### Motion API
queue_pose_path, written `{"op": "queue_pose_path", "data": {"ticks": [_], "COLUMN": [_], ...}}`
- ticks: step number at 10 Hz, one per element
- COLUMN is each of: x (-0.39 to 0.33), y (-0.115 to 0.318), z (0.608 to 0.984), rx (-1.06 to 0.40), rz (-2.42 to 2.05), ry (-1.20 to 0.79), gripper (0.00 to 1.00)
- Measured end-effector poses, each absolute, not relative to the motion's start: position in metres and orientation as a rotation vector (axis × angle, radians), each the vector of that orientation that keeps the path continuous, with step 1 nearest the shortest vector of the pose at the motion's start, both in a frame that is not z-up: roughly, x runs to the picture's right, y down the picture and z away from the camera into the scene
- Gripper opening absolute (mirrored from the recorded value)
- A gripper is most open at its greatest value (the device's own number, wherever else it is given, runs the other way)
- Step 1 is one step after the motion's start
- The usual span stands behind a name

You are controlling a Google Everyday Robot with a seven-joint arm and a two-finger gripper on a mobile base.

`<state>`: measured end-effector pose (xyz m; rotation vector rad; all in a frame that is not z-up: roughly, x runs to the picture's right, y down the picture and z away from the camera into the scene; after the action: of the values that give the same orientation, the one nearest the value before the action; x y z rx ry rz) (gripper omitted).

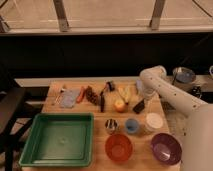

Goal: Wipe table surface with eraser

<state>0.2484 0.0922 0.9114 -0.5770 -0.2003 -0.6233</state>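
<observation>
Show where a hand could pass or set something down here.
Free: the strip between the green tray and the red bowl, and a thin band behind the tray. Crowded: the back row from the blue-grey block to the eraser, where the gripper sits, and the cups.

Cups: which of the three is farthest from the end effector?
The small metal cup, leftmost; the blue cup and white cup sit closer to the end effector behind them.

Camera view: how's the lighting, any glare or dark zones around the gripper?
Camera view: warm, fairly dim light on the table surface; a pale washed-out band along the top edge; a black unlit band behind the table; the gripper, shut on the eraser at the table's right side, is evenly lit with no glare.
</observation>
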Motion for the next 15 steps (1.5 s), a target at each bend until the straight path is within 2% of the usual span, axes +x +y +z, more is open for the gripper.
{"op": "queue_pose_path", "data": {"ticks": [2, 6, 11, 15], "x": [0.221, 0.203, 0.279, 0.318], "y": [0.101, 0.119, 0.146, 0.120], "z": [0.886, 0.868, 0.868, 0.895], "rx": [-0.556, -0.603, -0.728, -0.756], "rz": [-0.616, -0.536, -0.446, -0.451], "ry": [-0.218, -0.172, -0.073, 0.013], "gripper": [0.00, 0.00, 0.00, 0.00]}}
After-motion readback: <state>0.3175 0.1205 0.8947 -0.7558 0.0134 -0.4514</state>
